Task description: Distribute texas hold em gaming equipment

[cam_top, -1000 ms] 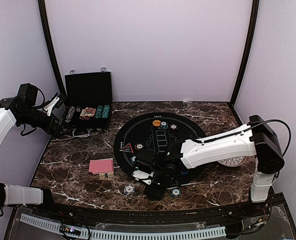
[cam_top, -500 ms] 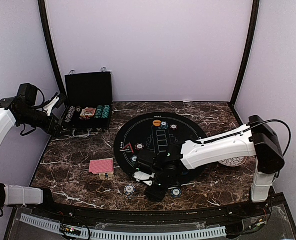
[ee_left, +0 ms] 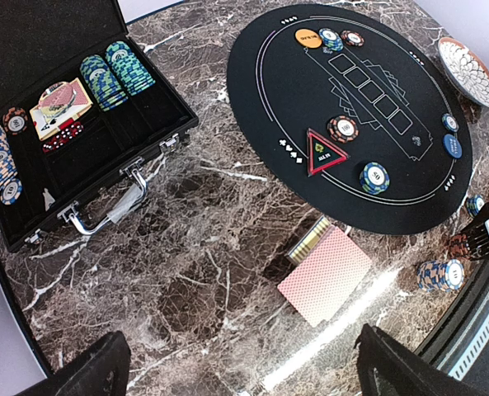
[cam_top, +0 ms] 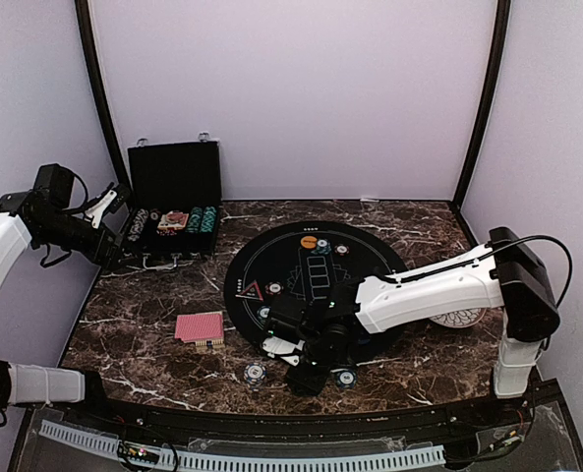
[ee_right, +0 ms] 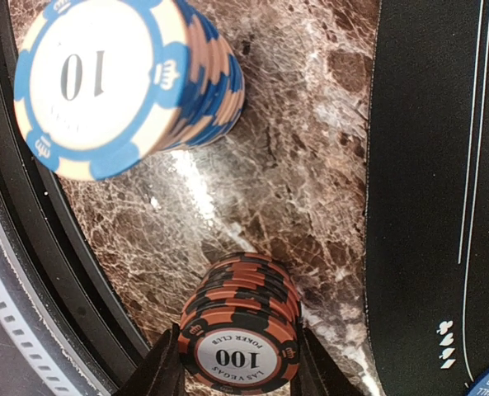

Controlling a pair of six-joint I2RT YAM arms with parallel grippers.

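My right gripper [cam_top: 307, 380] is at the table's near edge, just off the black round mat [cam_top: 316, 280]. It is shut on a stack of orange-and-black "100" chips [ee_right: 242, 334], a finger [ee_right: 160, 373] on each side; the stack's base is down at the marble. A blue-and-white "10" chip stack [ee_right: 120, 82] stands close beside it. Two chip stacks [cam_top: 256, 374] [cam_top: 345, 377] flank the gripper. The red-backed card deck [cam_top: 201, 327] [ee_left: 325, 272] lies left of the mat. My left gripper [cam_top: 109, 211] [ee_left: 248, 384] is open and empty, held high at the far left.
The open black case [cam_top: 173, 202] [ee_left: 63, 124] at the back left holds several chip stacks, cards and dice. On the mat [ee_left: 351, 91] lie an orange button [ee_left: 307, 37], a blue button [ee_left: 452, 145] and small chip stacks [ee_left: 374, 177]. A white plate [ee_left: 468, 70] sits at the right.
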